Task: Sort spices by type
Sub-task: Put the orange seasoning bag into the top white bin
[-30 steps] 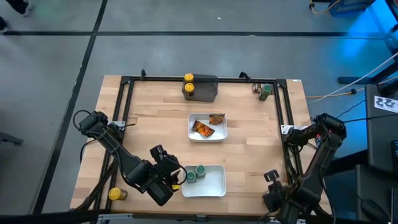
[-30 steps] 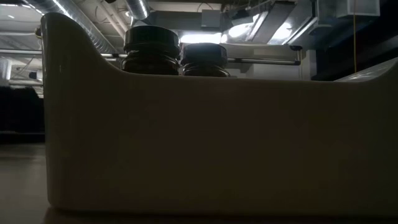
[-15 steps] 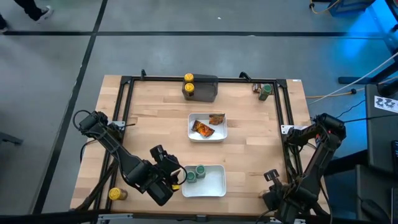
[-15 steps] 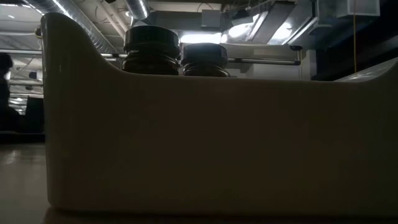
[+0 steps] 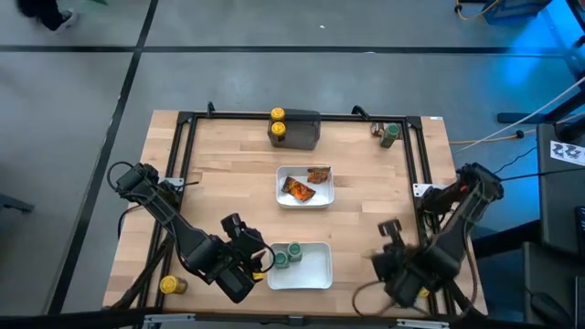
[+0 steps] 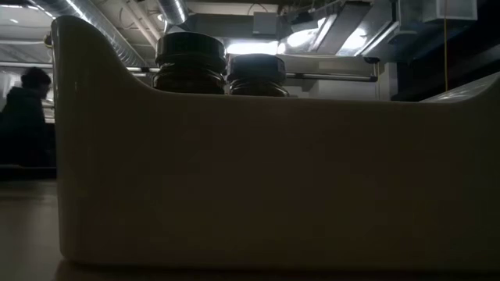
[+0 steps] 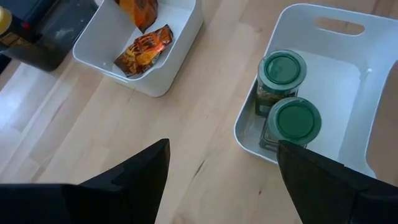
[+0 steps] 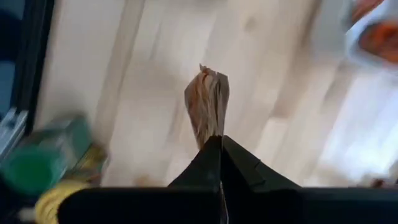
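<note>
Two green-lidded jars [image 5: 288, 256] stand in the near white tray [image 5: 315, 274]; their lids [image 6: 191, 51] show above its wall in the low view. Orange-brown sachets [image 5: 300, 187] lie in the middle tray [image 5: 281, 196]. Another green-lidded jar [image 5: 390, 134] stands at the far right. Two yellow-lidded jars stand by the dark block [image 5: 302, 131], and another [image 5: 169, 285] at the near left corner. My left gripper [image 7: 222, 146] hovers open just left of the near tray. My right gripper [image 8: 221, 146], right of that tray [image 5: 388, 233], is shut on a sachet [image 8: 208, 109]. My right gripper pinches one end of the sachet [image 8: 213, 132] between its two fingertips. The fingers point steeply down. The rest of the sachet sticks out beyond the tips, hanging clear of the table.
A black rail frame [image 5: 183, 164] runs round the tabletop. Bare wood lies between the middle tray and the right rail. A person [image 6: 27, 117] stands in the room beyond the table.
My right arm has swung from the near right corner toward the table's middle and risen. The left arm and the jars have kept still. A person has walked into the low view at its left.
</note>
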Tool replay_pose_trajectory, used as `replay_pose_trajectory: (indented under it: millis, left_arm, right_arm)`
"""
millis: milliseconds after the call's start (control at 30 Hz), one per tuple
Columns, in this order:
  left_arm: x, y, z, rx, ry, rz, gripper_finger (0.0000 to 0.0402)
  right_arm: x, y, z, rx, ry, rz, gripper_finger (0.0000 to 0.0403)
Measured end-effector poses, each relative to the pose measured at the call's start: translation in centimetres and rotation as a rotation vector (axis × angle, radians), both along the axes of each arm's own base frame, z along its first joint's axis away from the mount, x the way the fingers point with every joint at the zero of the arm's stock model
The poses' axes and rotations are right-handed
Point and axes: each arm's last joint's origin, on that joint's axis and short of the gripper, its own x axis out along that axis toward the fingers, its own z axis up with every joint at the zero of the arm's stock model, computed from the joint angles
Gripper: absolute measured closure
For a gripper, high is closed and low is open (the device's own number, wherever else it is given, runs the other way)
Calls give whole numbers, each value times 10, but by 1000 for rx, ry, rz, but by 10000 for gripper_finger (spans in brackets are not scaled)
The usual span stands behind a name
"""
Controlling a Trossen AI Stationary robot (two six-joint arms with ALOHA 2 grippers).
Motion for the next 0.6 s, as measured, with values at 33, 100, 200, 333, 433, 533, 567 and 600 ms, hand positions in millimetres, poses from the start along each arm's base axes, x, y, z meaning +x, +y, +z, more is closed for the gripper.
replay_pose_trajectory:
  millis: [33,100,200,333,433,533,567,600]
  left_arm:
    - [1,0,0,2,-1,-10,121]
    - [2,0,0,9,3,-20,121]
    - [3,2,0,11,5,-17,121]
    - [2,2,0,23,16,-29,121]
    - [0,-1,0,23,15,-41,121]
    - [-5,-6,0,18,13,-47,121]
    - [-6,-7,0,17,13,-49,121]
    - [-8,-9,0,13,11,-48,121]
  right_arm:
    - [6,-5,6,2,-28,-1,400]
    - [18,-17,17,2,-80,-6,400]
    - [37,-41,29,-29,-133,-30,400]
    - [59,-75,36,-126,-185,-80,400]
    - [71,-100,36,-175,-179,-105,401]
    - [84,-125,37,-182,-188,-146,401]
    - [89,-132,37,-178,-203,-161,400]
    - [94,-140,38,-169,-222,-175,400]
